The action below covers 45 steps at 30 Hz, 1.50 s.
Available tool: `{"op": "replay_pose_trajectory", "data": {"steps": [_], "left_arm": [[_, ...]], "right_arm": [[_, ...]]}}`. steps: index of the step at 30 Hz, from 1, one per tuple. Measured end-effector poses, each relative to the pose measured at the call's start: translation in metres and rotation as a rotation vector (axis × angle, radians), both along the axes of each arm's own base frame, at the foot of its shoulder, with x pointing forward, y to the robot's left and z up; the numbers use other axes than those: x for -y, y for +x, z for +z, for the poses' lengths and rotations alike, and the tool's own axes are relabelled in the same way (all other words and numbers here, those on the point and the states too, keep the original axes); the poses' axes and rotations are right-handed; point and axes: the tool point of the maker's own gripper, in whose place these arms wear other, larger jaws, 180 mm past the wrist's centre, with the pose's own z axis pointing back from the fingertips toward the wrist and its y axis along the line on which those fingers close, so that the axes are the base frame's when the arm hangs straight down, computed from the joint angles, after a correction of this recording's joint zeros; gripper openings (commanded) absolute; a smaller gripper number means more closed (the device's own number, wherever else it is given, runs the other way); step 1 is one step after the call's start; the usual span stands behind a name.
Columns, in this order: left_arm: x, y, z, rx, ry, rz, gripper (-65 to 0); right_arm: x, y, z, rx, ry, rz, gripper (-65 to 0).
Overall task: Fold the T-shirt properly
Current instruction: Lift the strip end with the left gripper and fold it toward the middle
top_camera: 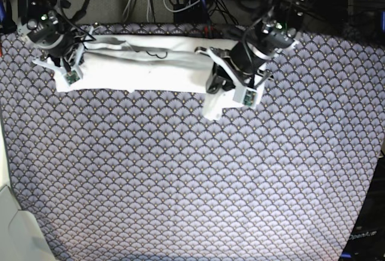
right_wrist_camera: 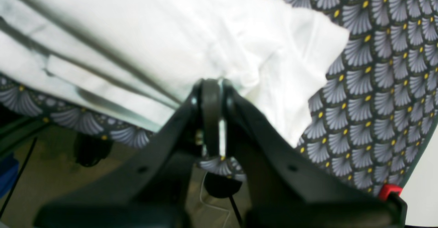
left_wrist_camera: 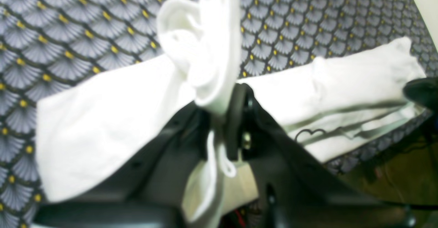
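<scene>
Patterned cloth covers the surface (top_camera: 180,183); the T-shirt (top_camera: 144,68) lies as a long band along its far edge. My left tool (left_wrist_camera: 222,111) pinches one end, my right tool (right_wrist_camera: 212,84) the other, I judge for folding it across.

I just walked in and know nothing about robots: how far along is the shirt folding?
Done: the T-shirt already lies as a long narrow band on the patterned tablecloth. In hand: the left gripper and right gripper are each shut on cloth near an end. Left: folding the band shorter.
</scene>
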Motion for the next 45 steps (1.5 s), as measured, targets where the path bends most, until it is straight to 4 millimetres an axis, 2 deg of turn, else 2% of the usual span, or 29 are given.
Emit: {"op": "replay_pose_trajectory", "data": {"steps": [5, 8, 16, 18, 23, 26, 30, 34, 37, 41, 45], "left_arm": [[0.019, -0.010, -0.020, -0.058, 0.005, -0.058, -64.4], [0.034, -0.009, -0.019, -0.046, -0.013, -0.097, -64.4], [0.035, -0.011, -0.022, -0.058, -0.007, -0.099, -63.4], [0.035, -0.011, -0.023, -0.059, -0.006, -0.100, -57.7], [0.036, -0.013, -0.022, -0.064, -0.013, -0.105, -31.2], [0.036, -0.017, -0.025, -0.075, -0.013, -0.106, -23.7], [0.038, -0.016, -0.018, -0.057, -0.022, -0.114, -26.4], [0.043, -0.012, 0.013, 0.021, -0.056, -0.117, -32.6], [0.043, -0.015, 0.028, 0.055, -0.067, -0.124, -36.8], [0.037, -0.020, 0.026, 0.050, -0.048, -0.129, -46.0], [0.018, -0.023, 0.016, 0.038, 0.001, -0.119, -55.7]], "right_arm": [[0.000, 0.000, 0.000, 0.000, 0.001, 0.000, -65.0], [0.000, 0.000, 0.000, 0.000, 0.001, 0.000, -65.0], [0.000, 0.000, 0.000, 0.000, 0.001, 0.000, -65.0], [0.000, 0.000, 0.000, 0.000, 0.001, 0.000, -65.0], [0.000, 0.000, 0.000, 0.000, 0.001, 0.000, -65.0], [0.000, 0.000, 0.000, 0.000, 0.001, 0.000, -65.0], [0.000, 0.000, 0.000, -0.001, 0.001, 0.000, -65.0], [0.000, 0.000, 0.000, 0.000, 0.001, 0.000, -65.0], [0.000, 0.000, 0.000, 0.001, 0.001, 0.000, -65.0], [0.000, 0.000, 0.000, 0.001, 0.001, 0.000, -65.0], [0.000, 0.000, 0.000, 0.000, 0.000, -0.001, -65.0]]}}
